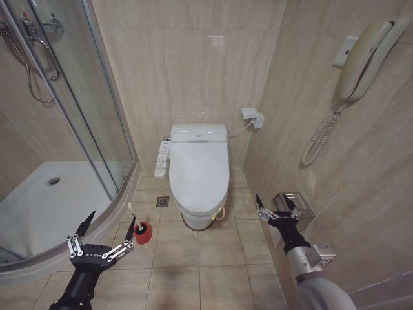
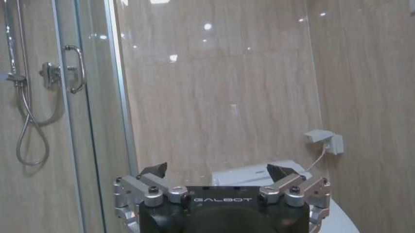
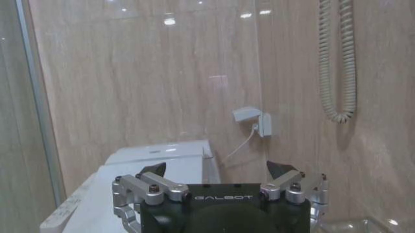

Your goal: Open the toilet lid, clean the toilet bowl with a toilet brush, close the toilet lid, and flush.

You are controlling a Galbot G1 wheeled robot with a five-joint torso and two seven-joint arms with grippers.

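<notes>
Head view: large smooth white plastic oval toilet lid (image 1: 200,171) down and shut over the white ceramic toilet bowl (image 1: 196,218), well ahead of both sets of jaws, small yellow loop (image 1: 221,213) hanging at its front edge. Left gripper (image 1: 108,232) high over the tiled floor (image 1: 213,265), jaws spread wide and empty. Thin white-handled toilet brush (image 1: 133,217) with its round red holder cup (image 1: 143,234) lower down, beyond the tip of the left jaws, on their inner side. Right gripper (image 1: 277,206) held off to the far side of the toilet, jaws likewise wide, nothing between them, a metal paper holder (image 1: 295,203) close behind.

Left wrist view: left gripper (image 2: 217,171) open and empty, beige wall tiles and the toilet's rear cover ahead beyond the jaws, glass shower door (image 2: 91,97) to one side.

Right wrist view: right gripper (image 3: 217,170) open, closed toilet lid (image 3: 129,194) ahead and below the jaws.

Likely risks: brush cup knocked over by a careless left-arm sweep, given how near it stands; thin loop missed or slipping from the jaws, letting the lid drop back.
</notes>
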